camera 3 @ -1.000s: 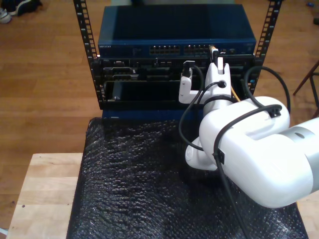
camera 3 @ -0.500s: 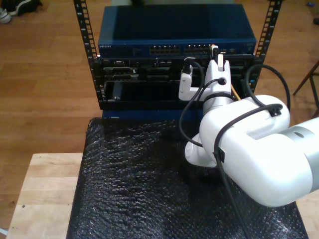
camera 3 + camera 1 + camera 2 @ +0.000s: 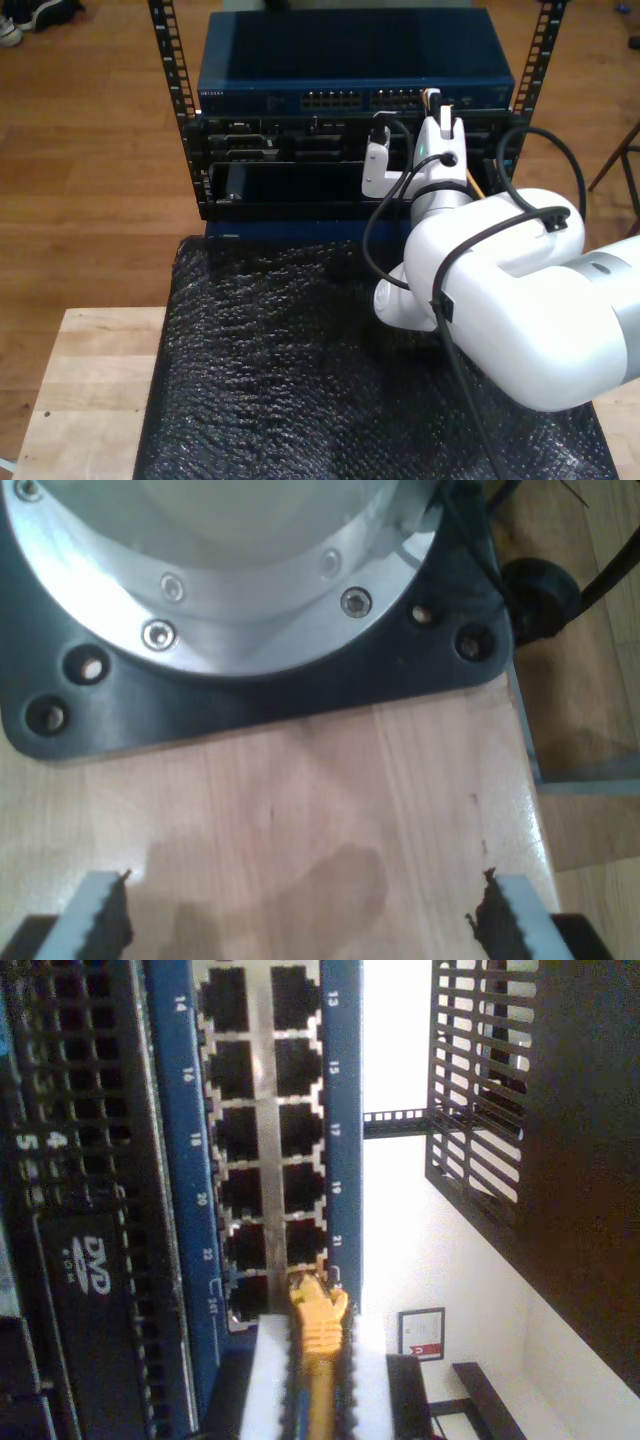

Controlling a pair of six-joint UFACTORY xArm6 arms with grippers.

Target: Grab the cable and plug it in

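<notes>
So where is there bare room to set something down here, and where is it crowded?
The black bubble-wrap mat is bare from the rack down to the near edge, on the exterior view's left of the white arm. The wooden tabletop beside it is bare too. It is crowded at the blue switch, where my second gripper holds the cable.
</notes>
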